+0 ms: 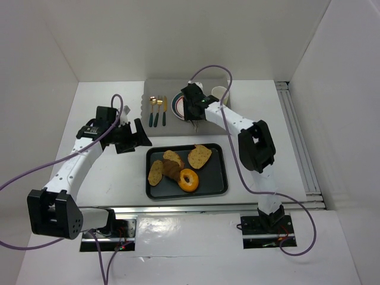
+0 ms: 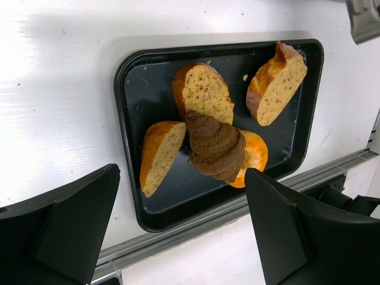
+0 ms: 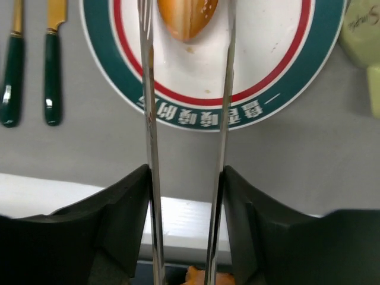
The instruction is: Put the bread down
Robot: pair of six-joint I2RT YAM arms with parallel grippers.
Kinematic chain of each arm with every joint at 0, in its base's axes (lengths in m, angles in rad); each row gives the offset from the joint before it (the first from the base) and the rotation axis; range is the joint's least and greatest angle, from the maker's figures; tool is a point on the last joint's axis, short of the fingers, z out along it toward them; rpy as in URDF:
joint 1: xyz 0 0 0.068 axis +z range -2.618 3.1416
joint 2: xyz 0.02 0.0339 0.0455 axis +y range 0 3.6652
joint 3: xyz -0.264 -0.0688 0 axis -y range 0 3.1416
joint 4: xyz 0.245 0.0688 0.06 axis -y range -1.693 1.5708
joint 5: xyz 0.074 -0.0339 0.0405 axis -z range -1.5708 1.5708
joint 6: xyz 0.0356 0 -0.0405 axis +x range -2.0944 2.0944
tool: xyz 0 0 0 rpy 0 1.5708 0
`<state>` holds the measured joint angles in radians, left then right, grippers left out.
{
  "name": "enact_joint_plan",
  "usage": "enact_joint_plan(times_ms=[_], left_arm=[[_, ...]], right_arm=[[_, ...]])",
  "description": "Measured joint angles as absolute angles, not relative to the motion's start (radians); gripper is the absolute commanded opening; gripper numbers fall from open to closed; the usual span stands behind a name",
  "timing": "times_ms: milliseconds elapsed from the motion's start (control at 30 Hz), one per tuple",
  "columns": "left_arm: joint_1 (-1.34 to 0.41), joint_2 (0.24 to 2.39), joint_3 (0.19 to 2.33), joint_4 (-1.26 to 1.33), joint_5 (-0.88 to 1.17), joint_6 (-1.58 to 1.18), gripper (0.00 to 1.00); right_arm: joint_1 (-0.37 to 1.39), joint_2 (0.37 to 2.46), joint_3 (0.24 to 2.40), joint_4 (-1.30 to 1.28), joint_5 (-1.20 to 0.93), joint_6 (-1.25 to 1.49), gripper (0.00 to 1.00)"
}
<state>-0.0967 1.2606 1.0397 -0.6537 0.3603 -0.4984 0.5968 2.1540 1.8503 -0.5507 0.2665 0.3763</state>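
The right gripper is pinching a pair of metal tongs, its two black fingers pressed against the outside of the tong arms. The arms run forward, held apart, to either side of a golden-crusted bread piece that lies on a white plate with a green and red rim; whether the tips touch the crust cannot be told. The plate sits on a grey mat, with a green-handled knife to its left and a pale cup at its right. Nearer the arm bases, the left gripper hangs spread wide and empty beside a black tray. The tray holds three cut bread halves and a brown croissant lying across an orange bagel.
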Motion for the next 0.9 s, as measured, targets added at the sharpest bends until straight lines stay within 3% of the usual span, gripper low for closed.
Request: enact_joint_plan(times_ms=[133,333,600,900], left_arm=[[-0.096,1.261,1.04,-0.656,0.36,-0.496,1.0],[-0.096,1.261,1.04,-0.659,0.36,-0.493,1.0],[-0.096,1.261,1.041,-0.662,0.36,-0.493,1.0],[-0.087,1.261,1.041,-0.663,0.356,-0.496,1.0]], right_arm=[[0.591,2.168,1.865,-0.552,0.276,0.371,0.68],[0.602,2.095,1.837,-0.54,0.305,0.366,0.64],[0.69,1.682,1.615,-0.529,0.343,0.374,0.56],[0.753,1.292,1.193,-0.535,0.09,0.495,0.55]])
